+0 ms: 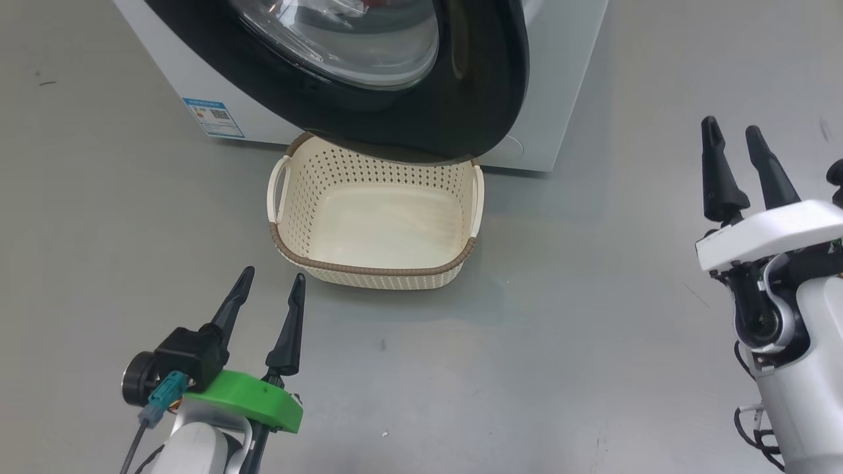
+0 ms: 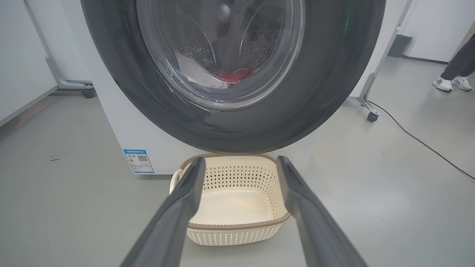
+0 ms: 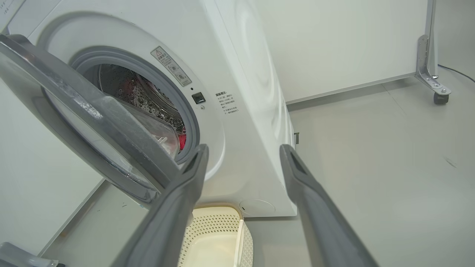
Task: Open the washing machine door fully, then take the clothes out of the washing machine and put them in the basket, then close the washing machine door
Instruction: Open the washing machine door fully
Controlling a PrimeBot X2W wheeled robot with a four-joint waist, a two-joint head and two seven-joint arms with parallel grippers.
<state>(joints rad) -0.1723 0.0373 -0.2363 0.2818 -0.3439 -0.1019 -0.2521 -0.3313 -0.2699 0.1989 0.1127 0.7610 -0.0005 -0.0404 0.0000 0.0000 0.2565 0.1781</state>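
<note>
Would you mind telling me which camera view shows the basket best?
The head view: the basket shows nearly whole from above, both handles and bare floor clear, far rim partly hidden by the washing machine door. In the left wrist view the left gripper covers its sides; the right wrist view catches one corner.

Grey floor (image 1: 593, 296) — white wall panels (image 3: 334, 37) on castors (image 3: 440, 98), black cable (image 2: 419, 140) lying loose.
</note>
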